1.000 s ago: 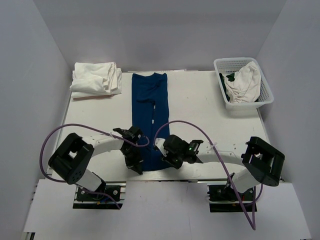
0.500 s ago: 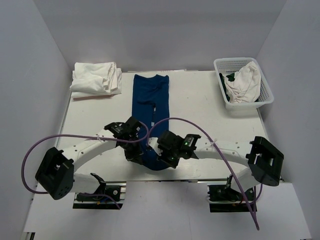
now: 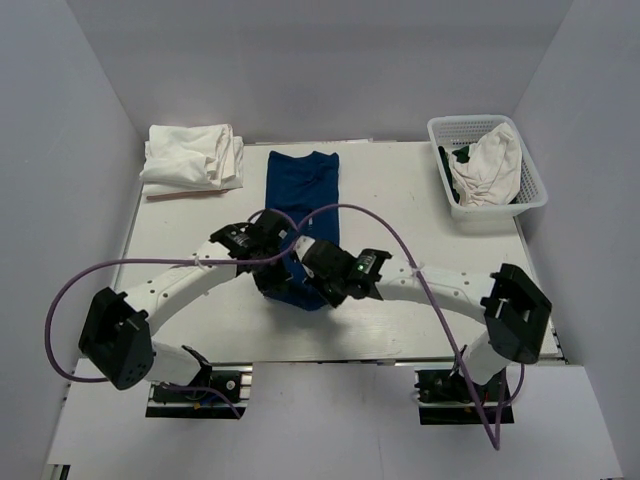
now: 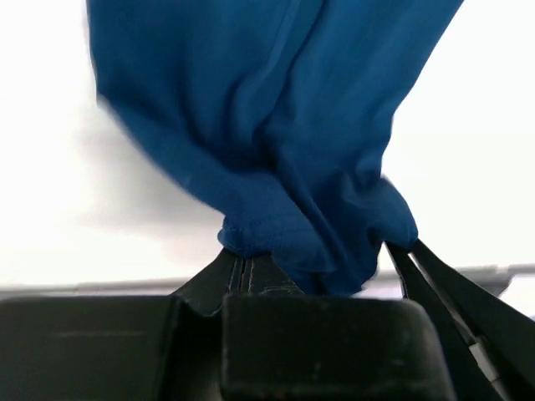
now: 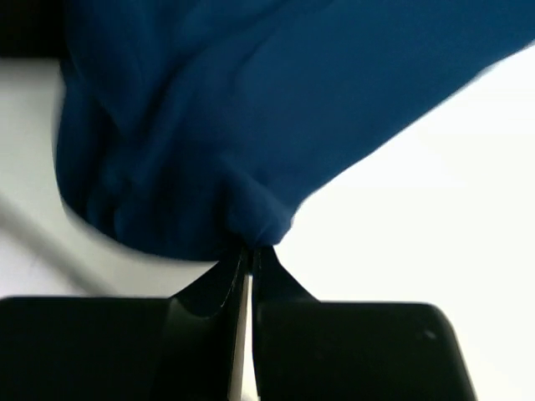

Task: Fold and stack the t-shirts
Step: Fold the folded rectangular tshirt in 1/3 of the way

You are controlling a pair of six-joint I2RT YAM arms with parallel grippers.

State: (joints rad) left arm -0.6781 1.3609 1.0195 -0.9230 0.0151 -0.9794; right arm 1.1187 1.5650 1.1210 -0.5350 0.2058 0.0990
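Navy t-shirt [image 3: 303, 180], left of the basket [image 3: 500, 212] on the surface [image 3: 400, 230]: near hem clamped in my left pincer [image 4: 244, 261] and right pincer [image 5: 245, 255] alike, long axis stretching straight away from both.

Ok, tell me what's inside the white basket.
A crumpled white cloth fills the basket; something dark peeks out beside it. Whatever lies underneath is covered.

White surface [image 3: 400, 215]. Upper left of frame: rumpled pile of white t-shirts [image 3: 192, 158] at far corner. Top centre: navy t-shirt [image 3: 302, 180], far part flat on surface, near end off it. Upper right: white lattice basket [image 3: 488, 211] near edge.
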